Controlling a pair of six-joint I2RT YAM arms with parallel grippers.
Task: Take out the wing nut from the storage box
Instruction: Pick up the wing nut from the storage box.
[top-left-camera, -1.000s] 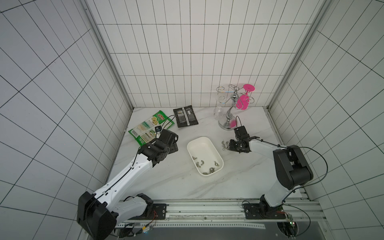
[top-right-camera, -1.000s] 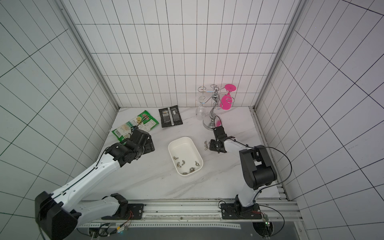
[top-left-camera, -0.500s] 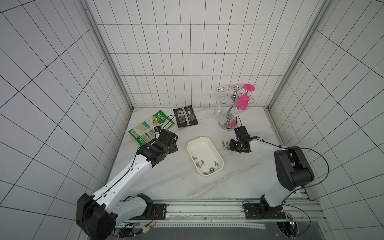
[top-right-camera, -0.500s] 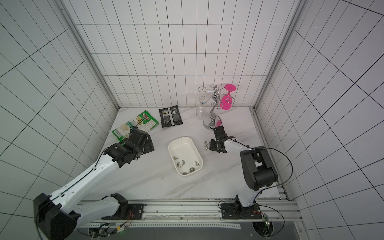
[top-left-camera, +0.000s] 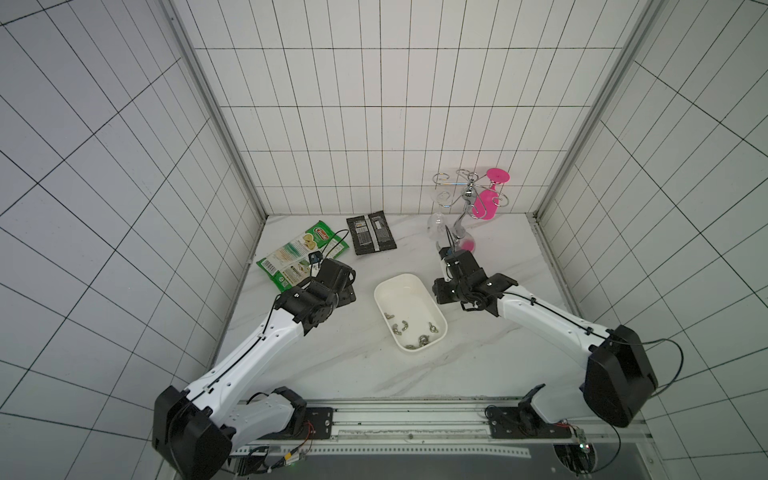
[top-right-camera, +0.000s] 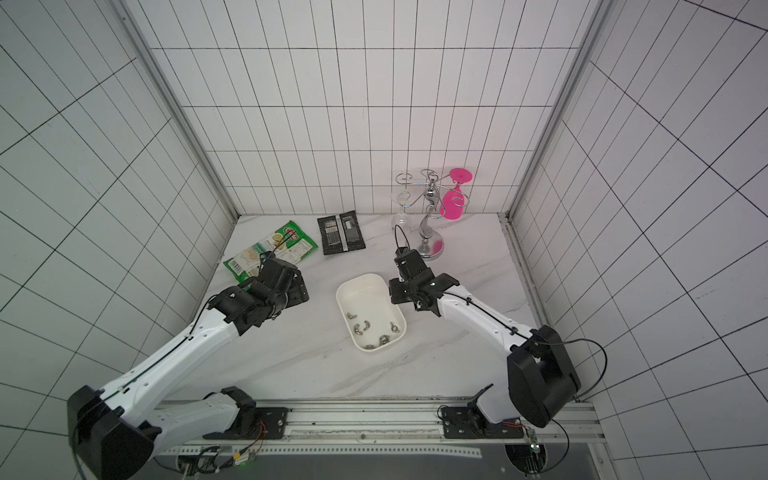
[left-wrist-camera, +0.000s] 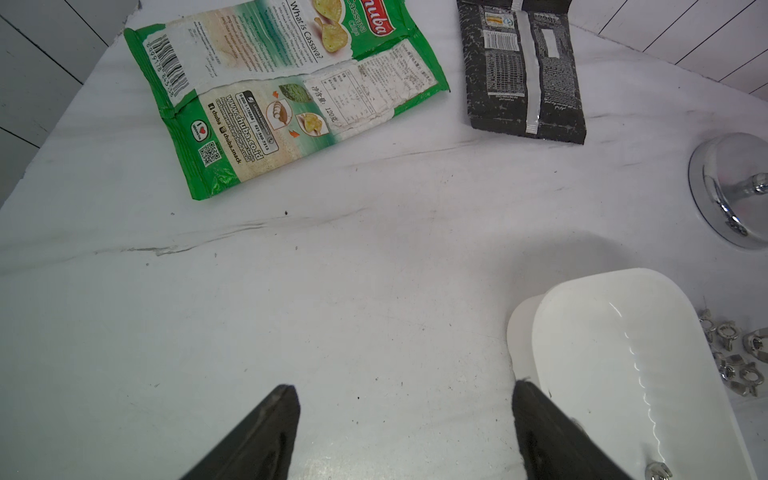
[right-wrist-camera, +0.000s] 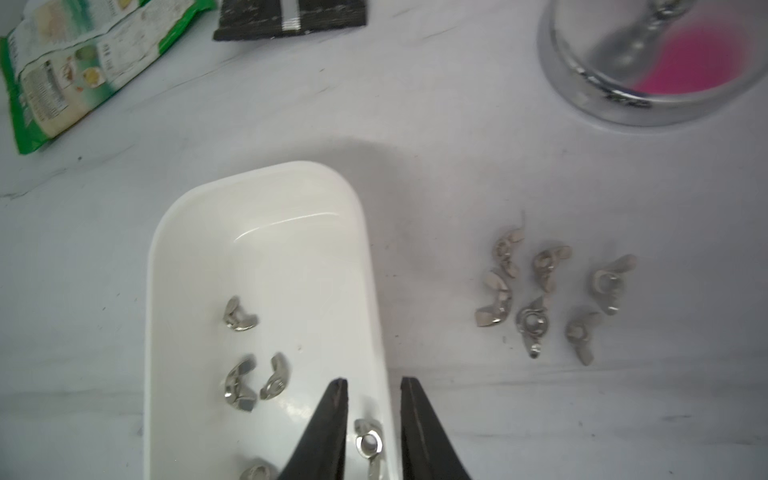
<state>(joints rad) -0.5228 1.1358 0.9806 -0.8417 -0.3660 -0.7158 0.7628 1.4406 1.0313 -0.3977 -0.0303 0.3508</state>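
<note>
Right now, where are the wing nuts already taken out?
Right wrist view: the loose wing nuts lie on the table beside the storage box, on its right-arm side, near the chrome rack base.

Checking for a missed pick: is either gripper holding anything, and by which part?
Nothing is held. The right gripper hangs slightly open over the box; the wing nut seen through its gap lies inside. The left gripper is open, empty.

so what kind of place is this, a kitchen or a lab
Probably a robot test cell, not a real kitchen: two robot arms mounted on a metal rail, tiled walls boxing in a marble-look table, staged props like snack packets.
</note>
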